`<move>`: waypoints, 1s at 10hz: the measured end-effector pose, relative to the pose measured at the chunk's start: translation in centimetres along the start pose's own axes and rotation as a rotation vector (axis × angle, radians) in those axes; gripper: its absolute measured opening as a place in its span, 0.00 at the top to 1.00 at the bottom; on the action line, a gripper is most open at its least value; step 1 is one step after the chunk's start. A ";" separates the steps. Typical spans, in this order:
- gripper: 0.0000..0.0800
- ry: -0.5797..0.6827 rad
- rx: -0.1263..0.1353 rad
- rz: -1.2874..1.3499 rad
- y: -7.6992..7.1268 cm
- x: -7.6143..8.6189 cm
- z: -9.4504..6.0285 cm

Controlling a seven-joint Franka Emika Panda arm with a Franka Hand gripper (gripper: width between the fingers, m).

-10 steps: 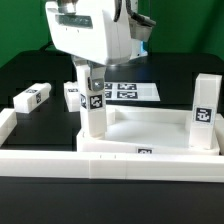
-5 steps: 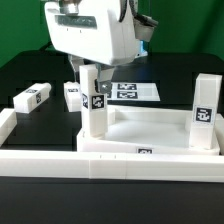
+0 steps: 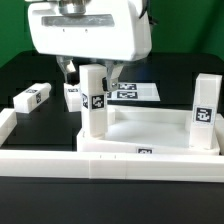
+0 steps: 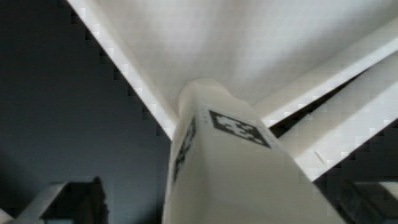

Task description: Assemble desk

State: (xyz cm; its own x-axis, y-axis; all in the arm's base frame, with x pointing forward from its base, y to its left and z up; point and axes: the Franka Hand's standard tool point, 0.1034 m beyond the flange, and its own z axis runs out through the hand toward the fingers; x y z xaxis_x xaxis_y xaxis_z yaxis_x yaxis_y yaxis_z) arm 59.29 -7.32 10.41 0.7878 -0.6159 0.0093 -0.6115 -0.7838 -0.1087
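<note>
Between the jaws: nothing held. The gripper (image 3: 90, 76) is spread wide, and its fingers appear clear of the leg top on both sides.

Beneath: upright leg (image 3: 94, 108), long axis vertical, at the tabletop (image 3: 150, 152) corner on the exterior view's left.

Opposite, right corner: second upright leg (image 3: 203, 110).

Far left, on the table: lying leg (image 3: 32, 98), axis horizontal.

Wrist view only: the upright leg (image 4: 222, 150) foreshortened from above, over the tabletop's floor (image 4: 267, 50).

Bulky white box-shaped plastic gripper (image 3: 90, 72) at upper centre of the exterior frame, pointed straight down. Slim dark fingers (image 3: 68, 70) spread wide apart (tips barely visible below the housing), clasping nothing.
</note>
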 end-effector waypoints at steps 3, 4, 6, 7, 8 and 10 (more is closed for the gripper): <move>0.19 0.021 -0.057 -0.347 -0.8 -0.3 0.0; 0.19 0.028 -0.058 -0.421 -0.9 -0.3 0.0; 0.19 0.031 -0.063 -0.579 -0.8 -0.4 0.2; 0.19 0.029 -0.066 -0.642 -0.8 -0.4 0.2; 0.19 0.027 -0.068 -0.697 -0.7 -0.4 0.2; 0.19 0.021 -0.072 -0.882 -0.5 -0.3 0.2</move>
State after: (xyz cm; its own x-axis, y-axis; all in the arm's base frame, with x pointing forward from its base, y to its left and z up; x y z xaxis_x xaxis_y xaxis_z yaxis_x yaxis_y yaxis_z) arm 59.42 -6.71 10.24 0.9736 0.2143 0.0785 0.2143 -0.9767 0.0090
